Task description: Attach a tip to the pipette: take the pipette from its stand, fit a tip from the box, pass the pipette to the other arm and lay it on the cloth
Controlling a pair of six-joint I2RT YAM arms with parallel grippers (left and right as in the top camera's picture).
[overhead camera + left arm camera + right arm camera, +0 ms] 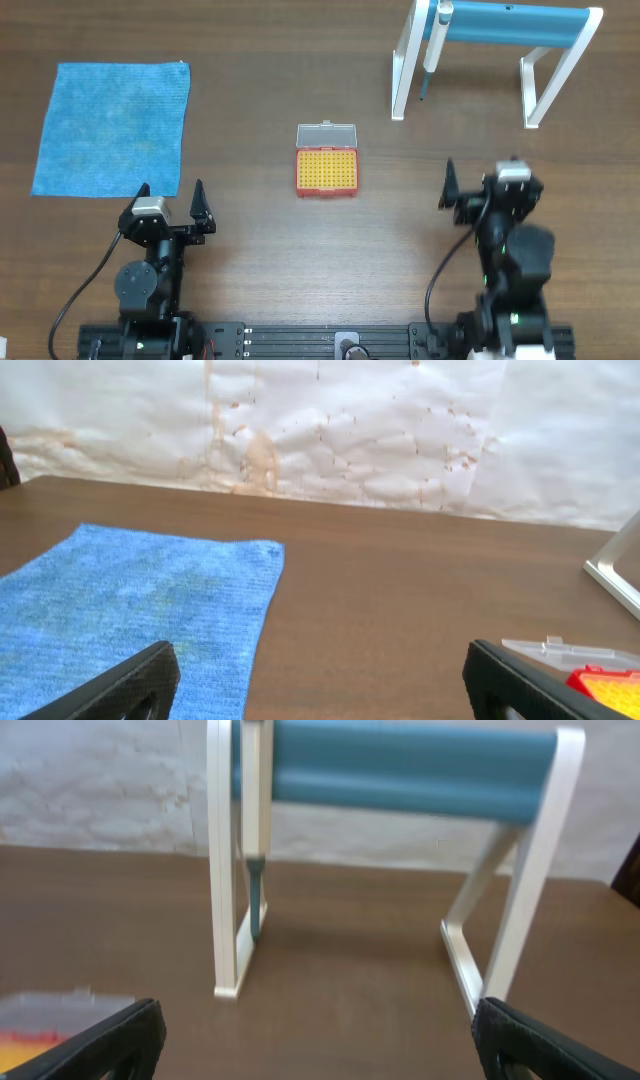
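Pipette hangs in stand at 1 o'clock (its 9 o'clock end). Tip box centre, lid open. Cloth at 10 o'clock. Left gripper and right gripper: fingers spread wide, holding nothing.

Upper right of the top view: the pipette hangs in the stand, its head cut off by the frame's edge. Centre: tips in the tip box are too small to count.
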